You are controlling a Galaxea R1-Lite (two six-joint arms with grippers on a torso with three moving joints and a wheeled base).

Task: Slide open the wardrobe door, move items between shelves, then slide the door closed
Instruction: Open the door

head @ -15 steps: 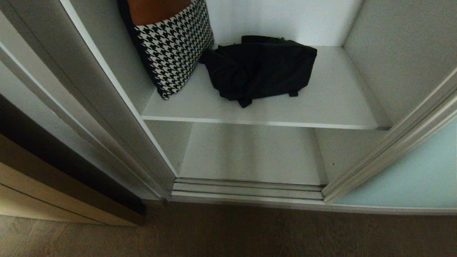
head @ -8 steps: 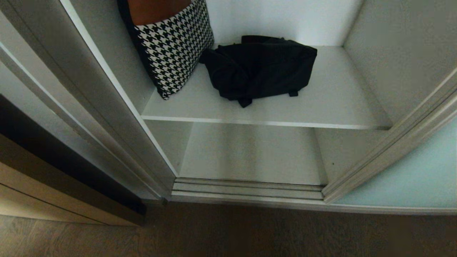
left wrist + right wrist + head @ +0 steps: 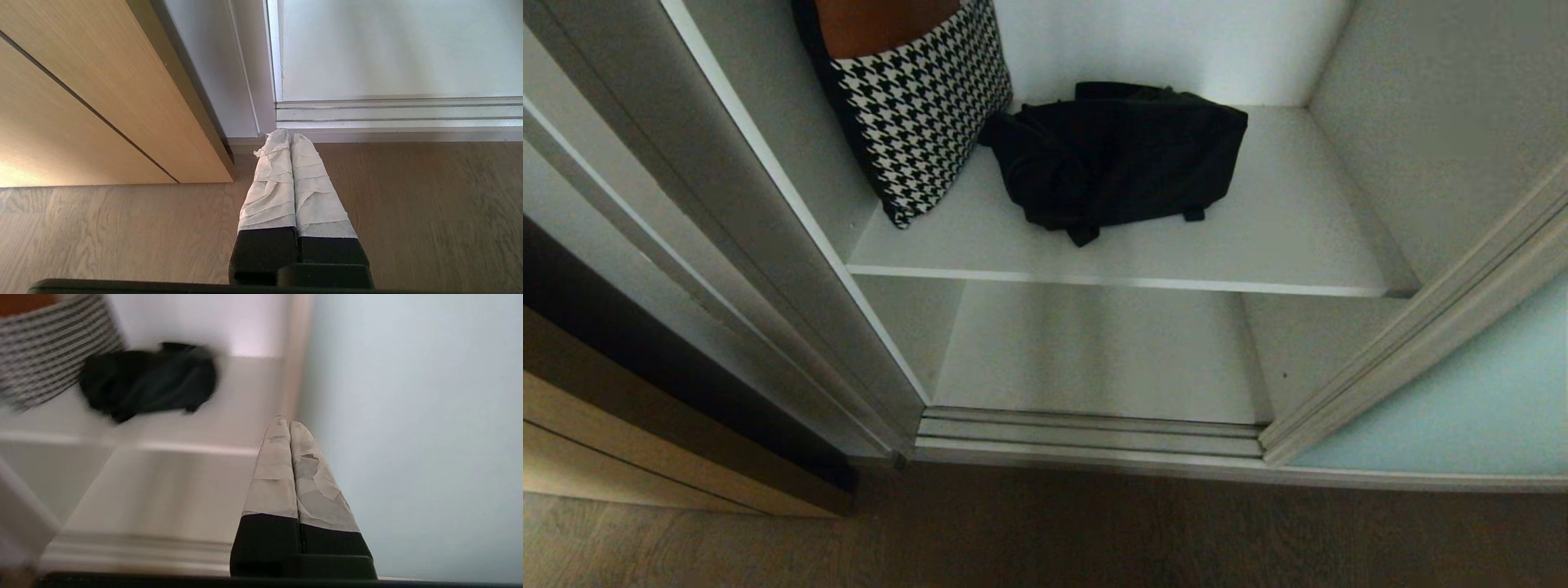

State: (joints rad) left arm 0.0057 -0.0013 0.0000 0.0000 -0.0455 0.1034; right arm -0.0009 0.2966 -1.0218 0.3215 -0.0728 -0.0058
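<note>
While the sliding wardrobe door [image 3: 1462, 400] stands pushed aside on my right, its pale aqua glass framed in silver, the wardrobe lies open before me. On the upper of the shelves [image 3: 1290, 237] a crumpled black bag [image 3: 1115, 159] sits near the middle, and just to its left a black-and-white houndstooth cushion [image 3: 915, 106] leans against the side wall, its corner resting on the board; the two look close, though I cannot tell whether they touch. The lower shelf [image 3: 1094, 351] runs beneath, behind the ribbed silver floor track [image 3: 1086, 437]. Neither of my arms shows from the head camera. My left gripper [image 3: 286, 136] hangs low over the wooden floor [image 3: 408, 204], its taped fingers pressed together with nothing between them, its tips near the track's end and beside a wood-veneer cabinet [image 3: 81, 102]. My right gripper [image 3: 286, 421] is likewise clenched on nothing, pointing into the opening alongside the door's glass, with the bag blurred ahead of it.
</note>
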